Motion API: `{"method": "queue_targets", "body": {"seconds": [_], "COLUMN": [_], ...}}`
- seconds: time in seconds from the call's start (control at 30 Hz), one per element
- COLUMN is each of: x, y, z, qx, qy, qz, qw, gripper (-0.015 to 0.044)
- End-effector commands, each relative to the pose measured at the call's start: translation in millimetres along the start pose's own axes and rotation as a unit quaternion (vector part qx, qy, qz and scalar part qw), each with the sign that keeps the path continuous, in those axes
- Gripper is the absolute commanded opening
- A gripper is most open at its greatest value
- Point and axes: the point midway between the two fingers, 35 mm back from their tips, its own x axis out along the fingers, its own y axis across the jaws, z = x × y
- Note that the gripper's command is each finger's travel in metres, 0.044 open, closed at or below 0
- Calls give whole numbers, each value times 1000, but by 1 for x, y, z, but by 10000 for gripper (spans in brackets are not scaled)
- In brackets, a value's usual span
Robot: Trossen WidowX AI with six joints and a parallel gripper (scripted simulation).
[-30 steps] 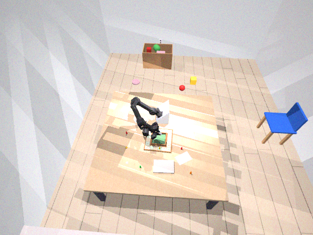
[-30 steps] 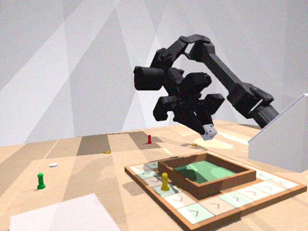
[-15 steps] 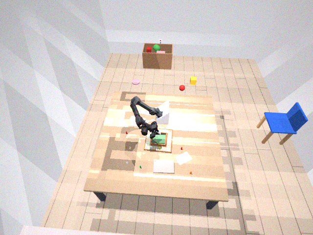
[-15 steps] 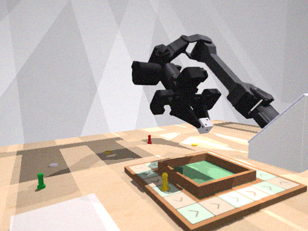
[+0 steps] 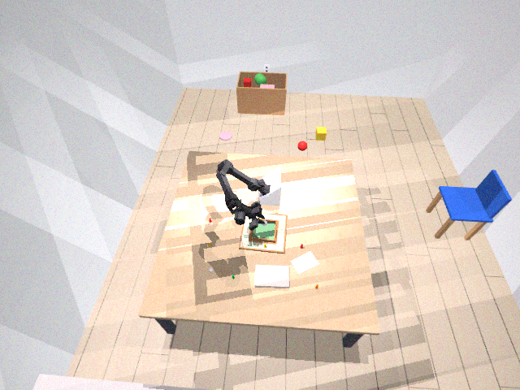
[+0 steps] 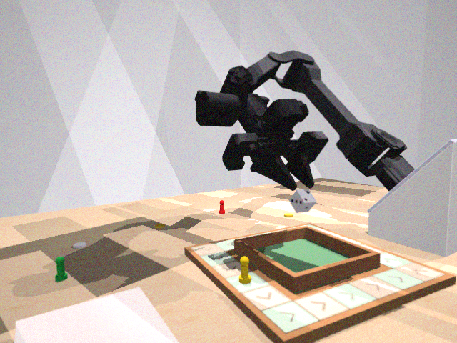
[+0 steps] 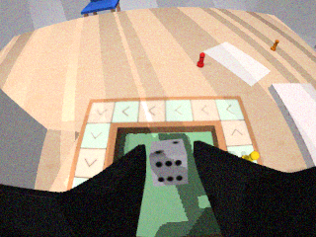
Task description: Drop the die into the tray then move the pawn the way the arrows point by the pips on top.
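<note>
My gripper (image 6: pixel 299 184) (image 7: pixel 169 149) (image 5: pixel 256 224) hangs over the board (image 6: pixel 350 293) (image 7: pixel 99 134) (image 5: pixel 262 248), above the far side of the dice tray (image 6: pixel 332 269) (image 7: pixel 154 211). Its fingers stand apart and it is open. The white die (image 6: pixel 302 201) (image 7: pixel 170 161) is tilted in the air just below the fingertips, touching neither finger, over the tray's green floor. The yellow pawn (image 6: pixel 244 269) (image 7: pixel 251 156) stands upright on a square of the ring by the tray's near left corner.
A red pawn (image 6: pixel 221 206) (image 7: pixel 200 61), a green pawn (image 6: pixel 60 269) and an orange pawn (image 7: pixel 275 45) stand on the table off the board. White sheets (image 6: pixel 92 321) (image 5: pixel 271 275) lie near the front. A white wedge (image 6: pixel 417 210) stands to the right of the board.
</note>
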Motion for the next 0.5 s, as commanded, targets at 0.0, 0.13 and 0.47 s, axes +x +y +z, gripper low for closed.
{"method": "queue_targets", "body": {"seconds": [0.0,0.13,0.47], "x": [-6,-26,16], "y": [-1,0,6], "z": [7,30,11], "qx": [1,2,23], "qy": [-1,-3,287], "qz": [0,0,41], "qw": [1000,1000,957], "gripper": [263,367,440]}}
